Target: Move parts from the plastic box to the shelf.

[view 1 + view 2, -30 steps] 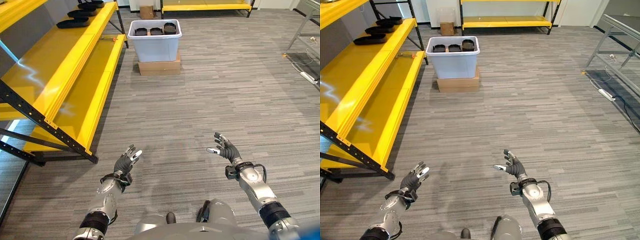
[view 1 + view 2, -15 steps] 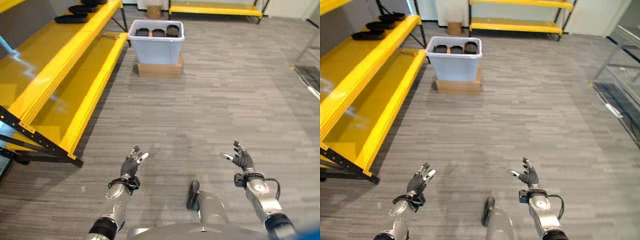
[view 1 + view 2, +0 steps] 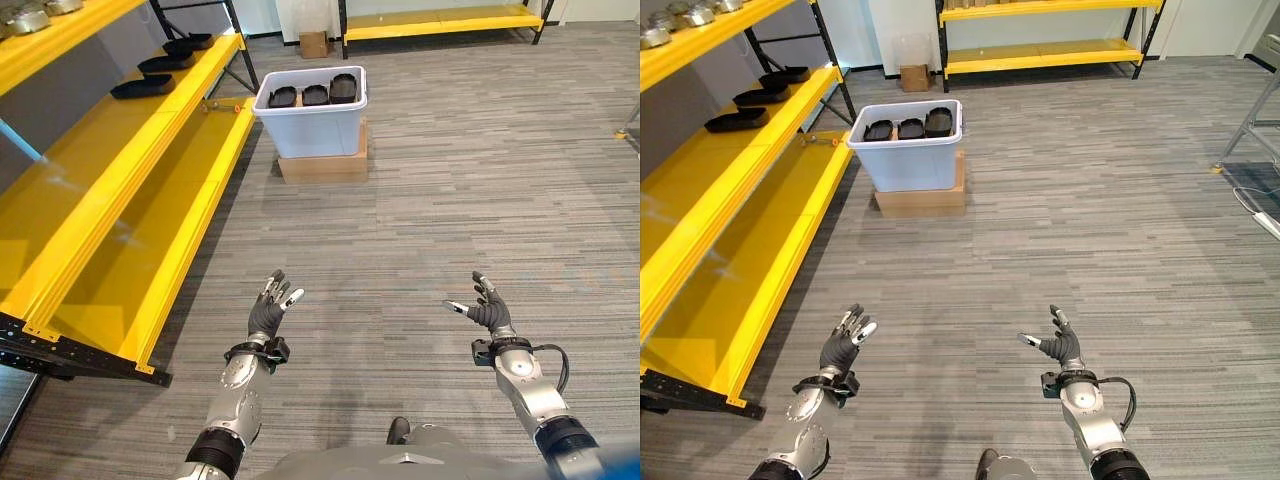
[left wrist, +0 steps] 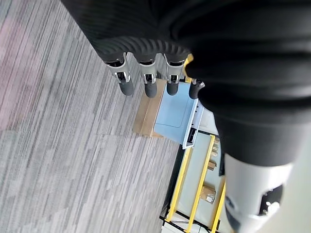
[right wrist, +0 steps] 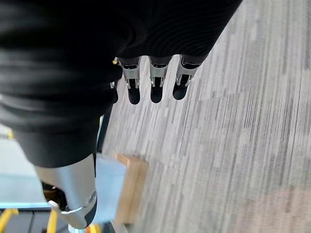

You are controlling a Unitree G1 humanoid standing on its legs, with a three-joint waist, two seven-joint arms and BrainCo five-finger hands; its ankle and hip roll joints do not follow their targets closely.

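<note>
Approach step, box not yet reached.
Eye views: plastic box (image 3: 310, 112) with dark parts (image 3: 315, 94) far ahead beside the shelf (image 3: 110, 200); left hand (image 3: 268, 312) and right hand (image 3: 488, 312) spread, empty. Wrist views: fingers (image 4: 146, 80) straight. Next, likely walk closer.

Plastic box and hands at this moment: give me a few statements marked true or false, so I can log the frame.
1. The plastic box stands on a cardboard box. True.
2. The left hand holds a black part. False: its fingers are spread and it holds nothing.
3. Black parts lie inside the plastic box. True.
4. The right hand rests on the box's rim. False: it hangs open over the carpet, well short of the box.
5. Black parts already lie on the yellow shelf. True.
</note>
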